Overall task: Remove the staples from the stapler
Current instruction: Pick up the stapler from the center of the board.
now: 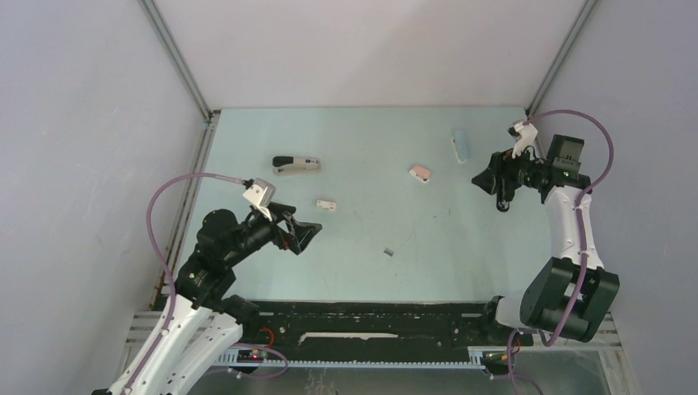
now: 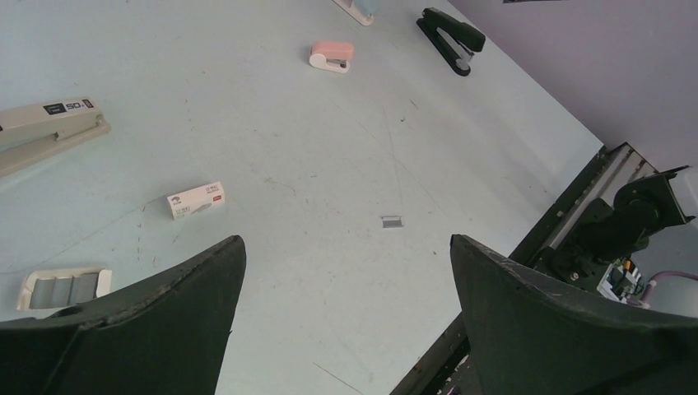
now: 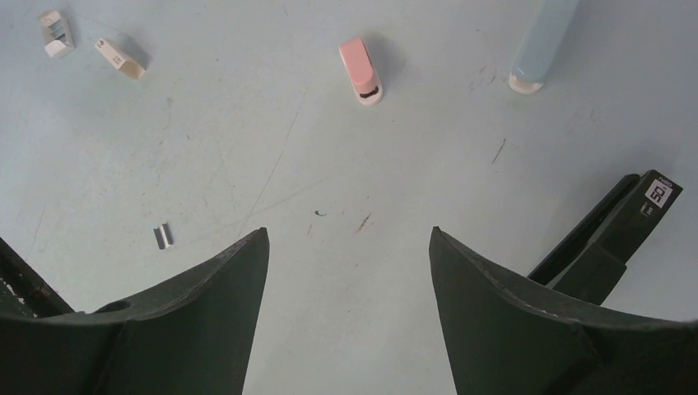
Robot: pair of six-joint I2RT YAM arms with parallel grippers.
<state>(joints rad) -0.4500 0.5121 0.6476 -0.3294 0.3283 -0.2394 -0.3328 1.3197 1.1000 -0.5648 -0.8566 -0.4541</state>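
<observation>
The light was even and soft, and things threw only short, pale shadows on the desk (image 1: pixel 428 271). All three views were sharp, but the dark fingers (image 3: pixel 165 329) close to the wrist cameras showed little detail.

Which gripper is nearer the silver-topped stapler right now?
Left. The left gripper is just on the near side of the silver-topped stapler, open; the right gripper is far across the table to its right.

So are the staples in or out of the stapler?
Some are out: staples lie loose on the table, apart from the stapler. Inside, cannot tell.
</observation>
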